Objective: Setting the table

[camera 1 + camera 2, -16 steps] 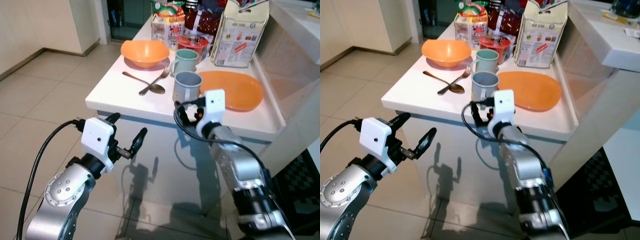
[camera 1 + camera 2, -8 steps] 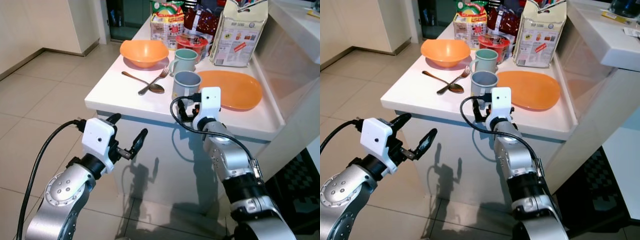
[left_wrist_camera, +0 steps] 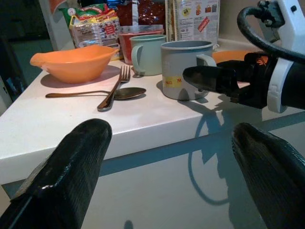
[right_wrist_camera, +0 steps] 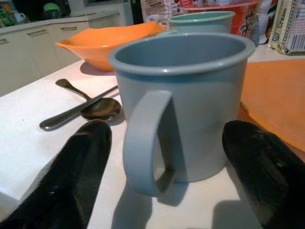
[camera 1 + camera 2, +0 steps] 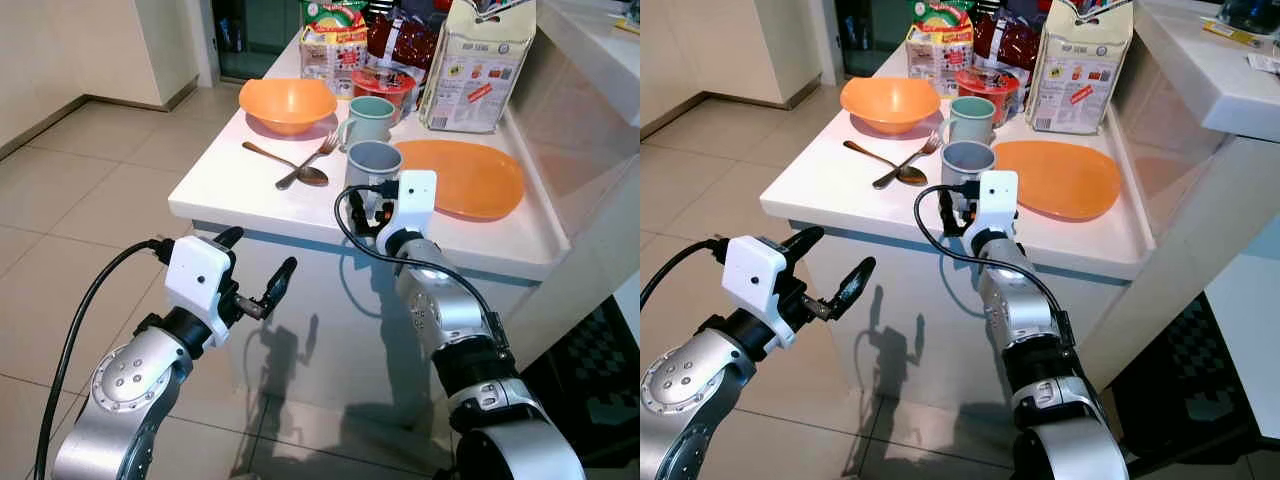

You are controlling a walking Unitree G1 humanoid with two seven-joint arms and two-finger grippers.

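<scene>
Table [image 5: 240, 190] holds one orange plate [image 5: 470, 175], one orange bowl [image 5: 288, 103], two mugs, a spoon [image 5: 290, 168] and a fork [image 5: 315, 158] (crossed). Right gripper [image 4: 167, 157] has moved closer to the near grey mug [image 5: 372, 168], fingers spread beside its handle. Left gripper [image 5: 258, 275] hangs open in front of the table's edge.

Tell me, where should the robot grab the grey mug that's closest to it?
Probably by the handle, from the table's near edge. The grey mug stands upright with its handle pointing at the right gripper, whose open fingers already stand either side of it; closing there would clamp the handle alone.
</scene>
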